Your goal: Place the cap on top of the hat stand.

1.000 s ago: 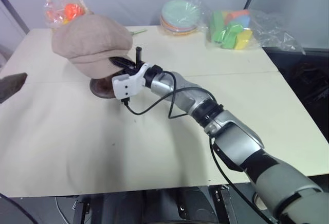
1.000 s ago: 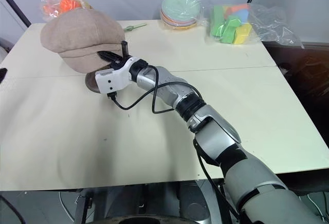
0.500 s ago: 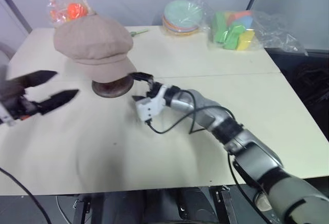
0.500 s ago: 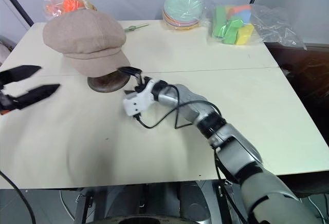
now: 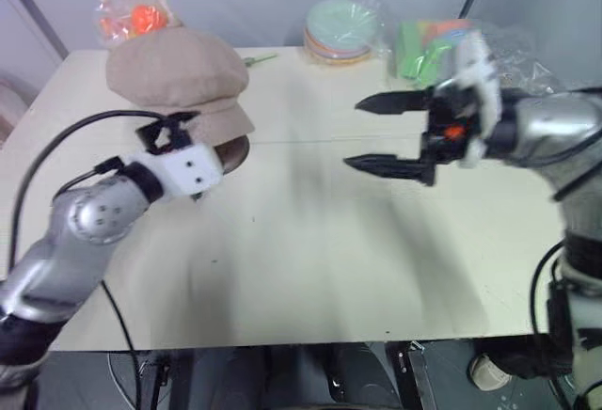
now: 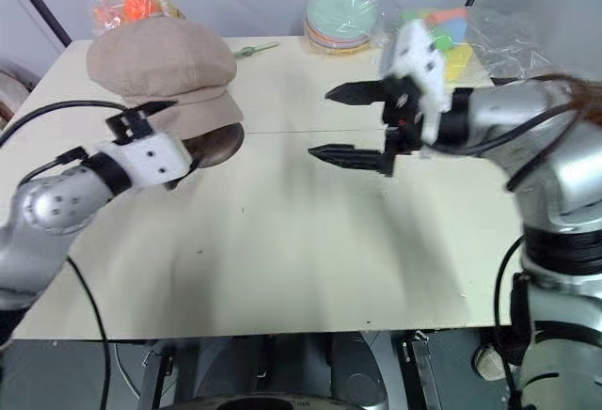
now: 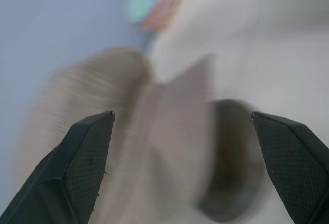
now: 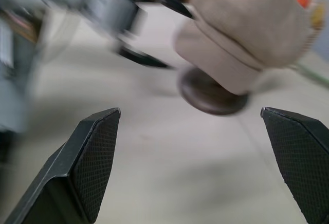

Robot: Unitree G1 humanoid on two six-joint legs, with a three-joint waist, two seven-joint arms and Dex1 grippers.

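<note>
Tan fabric cap sits on the dark wooden hat stand, brim drooping over its base. Left gripper is beside the brim, spread and empty; right gripper hangs well apart, fingers wide, holding nothing.

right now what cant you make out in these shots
- Hat stand: stem and top are hidden under the cap; just part of the base shows, so how squarely the cap sits is unclear.
- Left hand: its fingers overlap the cap's brim in the head views; touching or apart cannot be told.
- Bagged items behind the cap: too small to identify.
- Left wrist view: cap and base are motion-blurred.
</note>
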